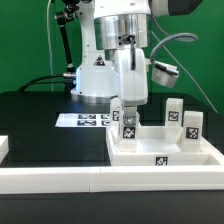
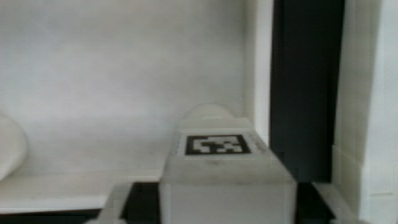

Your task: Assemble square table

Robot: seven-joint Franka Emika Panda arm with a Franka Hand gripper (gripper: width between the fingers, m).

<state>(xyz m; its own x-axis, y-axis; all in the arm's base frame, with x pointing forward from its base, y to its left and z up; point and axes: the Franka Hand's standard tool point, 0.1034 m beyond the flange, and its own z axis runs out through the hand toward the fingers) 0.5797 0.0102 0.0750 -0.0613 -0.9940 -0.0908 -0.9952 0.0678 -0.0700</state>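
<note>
black table (image 1: 40, 120), green backdrop (image 1: 25, 40), possibly curtain

legs: 4 (image 1: 128, 122) | square slab: 1 (image 1: 160, 158) | marker board: 1 (image 1: 85, 120) | border bar: 2 (image 1: 60, 182)+

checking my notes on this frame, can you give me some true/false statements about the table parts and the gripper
1. The gripper is closed on a white leg. True.
2. The tabletop lies on a green surface. False: it lies on the black table.
3. Two more legs stand towards the exterior view's right of the held one. True.
4. The marker board is held up in the air. False: it lies flat on the table.
5. The held leg carries no tag. False: the wrist view shows a black-and-white tag on it.
</note>
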